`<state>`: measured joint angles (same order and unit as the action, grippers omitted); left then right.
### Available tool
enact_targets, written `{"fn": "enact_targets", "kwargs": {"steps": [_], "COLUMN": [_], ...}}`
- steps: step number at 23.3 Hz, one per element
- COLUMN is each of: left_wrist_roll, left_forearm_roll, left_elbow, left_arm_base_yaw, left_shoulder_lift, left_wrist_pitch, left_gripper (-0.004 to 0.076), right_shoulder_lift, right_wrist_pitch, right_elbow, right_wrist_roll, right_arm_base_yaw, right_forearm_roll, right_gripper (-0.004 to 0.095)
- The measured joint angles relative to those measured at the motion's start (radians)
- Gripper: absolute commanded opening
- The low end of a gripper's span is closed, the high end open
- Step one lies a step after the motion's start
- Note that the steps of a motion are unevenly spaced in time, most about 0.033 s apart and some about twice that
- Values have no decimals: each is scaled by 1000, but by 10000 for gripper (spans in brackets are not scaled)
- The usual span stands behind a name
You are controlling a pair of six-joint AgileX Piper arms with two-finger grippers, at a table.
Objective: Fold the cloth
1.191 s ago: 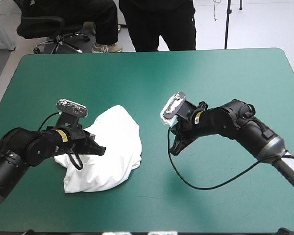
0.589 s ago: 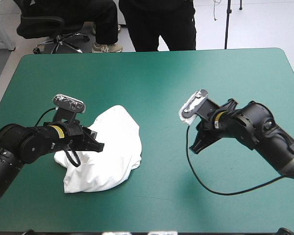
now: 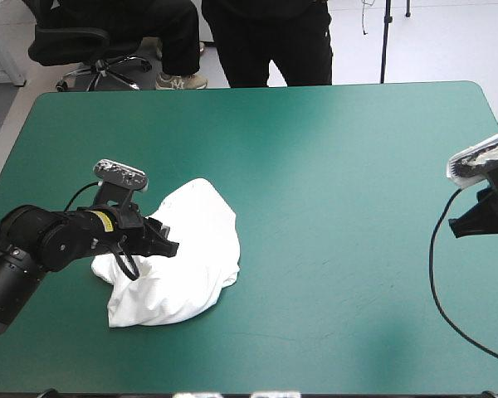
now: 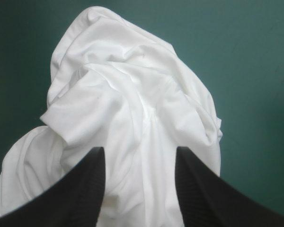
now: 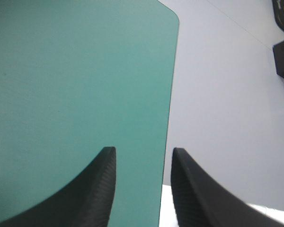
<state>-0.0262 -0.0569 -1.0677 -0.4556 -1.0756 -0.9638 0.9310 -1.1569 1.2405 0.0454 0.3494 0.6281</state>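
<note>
Unmoved while the right gripper (image 5: 143, 156), open and empty, drew away from it, the T-shirt (image 3: 191, 261) lies crumpled on the teal-green cover (image 3: 332, 166), the left gripper (image 3: 171, 246) over it with jaws apart (nothing held): spreading seems the step, needing a hem gripped.

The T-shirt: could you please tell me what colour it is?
The T-shirt is plain white, clearest in the left wrist view.

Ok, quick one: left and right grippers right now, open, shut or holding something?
Left gripper: open, fingers apart over the crumpled T-shirt, not clamped on it.
Right gripper: open, holding nothing, over the table at its right edge.
</note>
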Motion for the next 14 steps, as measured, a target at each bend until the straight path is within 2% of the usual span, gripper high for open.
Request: {"fn": "enact_targets", "kwargs": {"steps": [9, 12, 14], "left_wrist_roll": [-35, -38, -49], "left_forearm_roll": [27, 57, 63], "left_elbow": [-1, -1, -1], "left_arm_base_yaw": [0, 0, 0], "left_shoulder_lift": [-144, -267, -333], "left_wrist_pitch": [-1, 12, 20], "left_gripper": [345, 347, 375], "right_shoulder_lift": [0, 1, 3], "right_wrist_pitch": [-11, -14, -15], "right_elbow": [0, 0, 0], "right_wrist_roll": [-45, -78, -104], "right_arm_base_yaw": [-41, -42, -42], "right_forearm_roll": [-3, -73, -103], "right_gripper": [372, 372, 372]}}
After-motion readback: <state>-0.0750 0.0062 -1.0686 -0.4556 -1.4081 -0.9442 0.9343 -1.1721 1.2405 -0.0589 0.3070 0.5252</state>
